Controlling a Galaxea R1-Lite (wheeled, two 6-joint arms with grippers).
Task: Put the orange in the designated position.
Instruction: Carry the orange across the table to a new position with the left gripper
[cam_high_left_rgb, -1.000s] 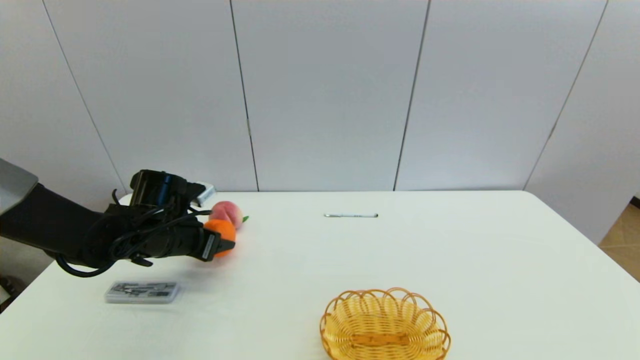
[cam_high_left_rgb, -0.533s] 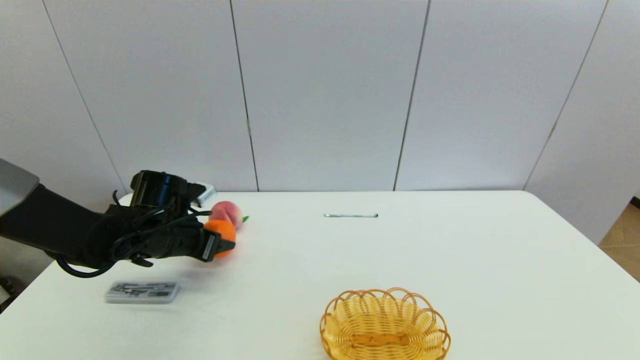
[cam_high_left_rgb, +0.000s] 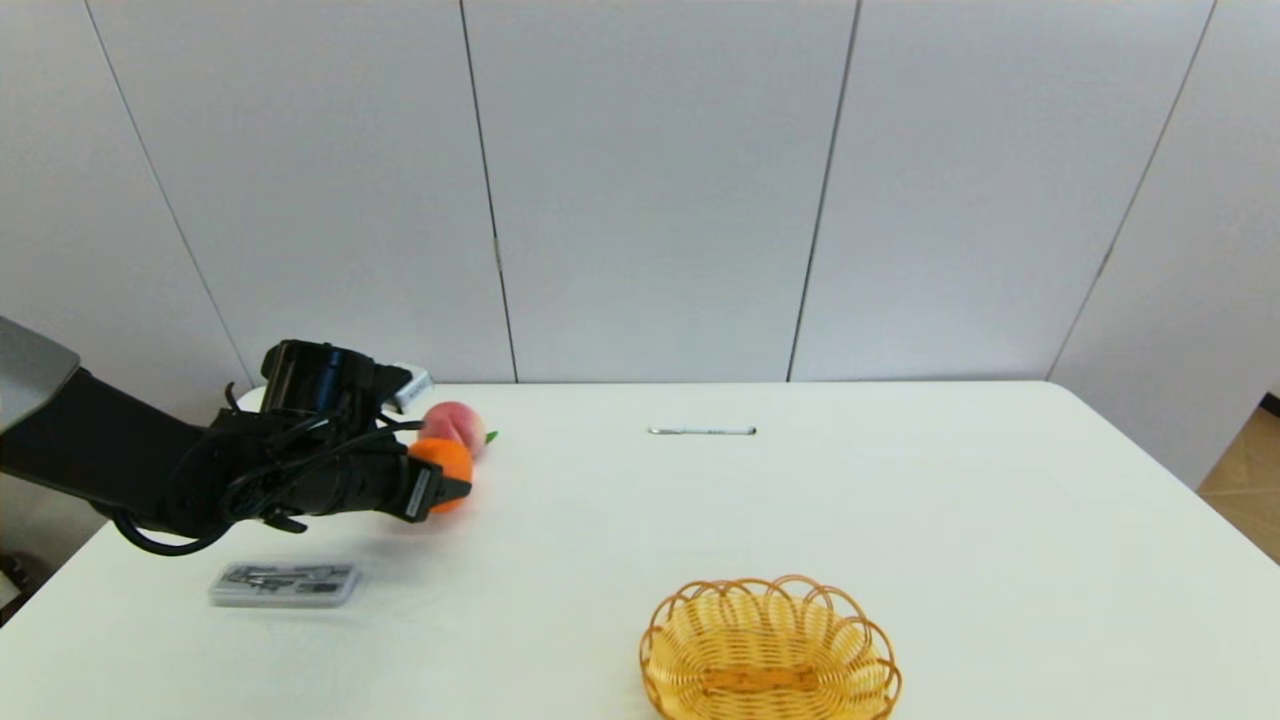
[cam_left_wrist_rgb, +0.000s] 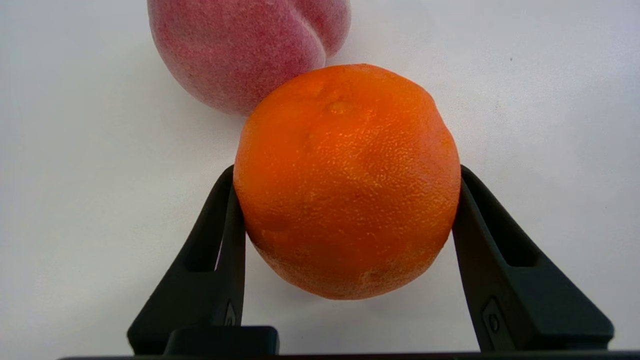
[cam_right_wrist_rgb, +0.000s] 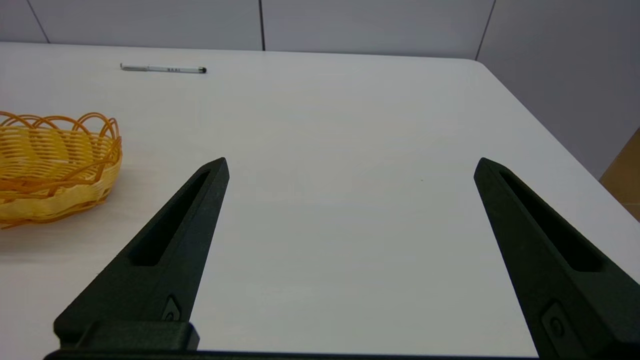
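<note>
The left gripper (cam_left_wrist_rgb: 345, 195) clamps the orange (cam_left_wrist_rgb: 346, 182) between both fingers. The orange touches the peach (cam_left_wrist_rgb: 245, 47). The right gripper (cam_right_wrist_rgb: 350, 170) gapes wide.

Part of orange (cam_high_left_rgb: 447, 463) hidden behind left gripper (cam_high_left_rgb: 446, 486). Peach (cam_left_wrist_rgb: 247, 47) beyond the fingertips cut off by the frame edge. Contents of clear case (cam_high_left_rgb: 284, 584) below the wrist possibly small tools, too small to tell.
</note>
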